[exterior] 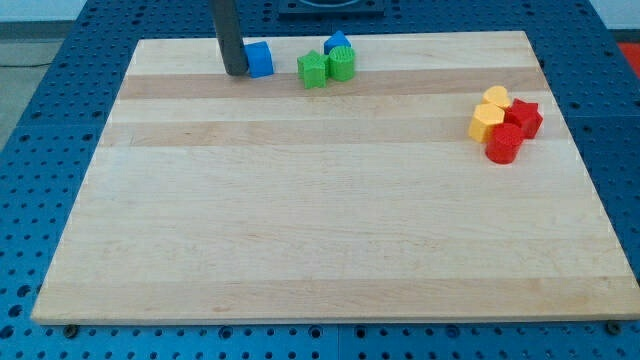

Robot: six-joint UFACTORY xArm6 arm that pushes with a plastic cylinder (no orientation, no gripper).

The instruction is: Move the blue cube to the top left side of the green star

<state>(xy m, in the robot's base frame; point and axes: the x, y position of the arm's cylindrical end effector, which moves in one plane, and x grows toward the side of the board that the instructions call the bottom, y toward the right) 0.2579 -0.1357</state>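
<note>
The blue cube (260, 59) sits near the top edge of the wooden board (330, 230), left of centre. My tip (237, 72) stands right against the cube's left side. The green star (313, 70) lies a short way to the right of the cube, with a gap between them. A second green block (342, 64), rounded, touches the star's right side. Another blue block (337, 43) sits just above the two green blocks.
A cluster of two yellow blocks (488, 113) and two red blocks (514, 130) sits near the board's right edge. The board lies on a blue perforated table (40, 120).
</note>
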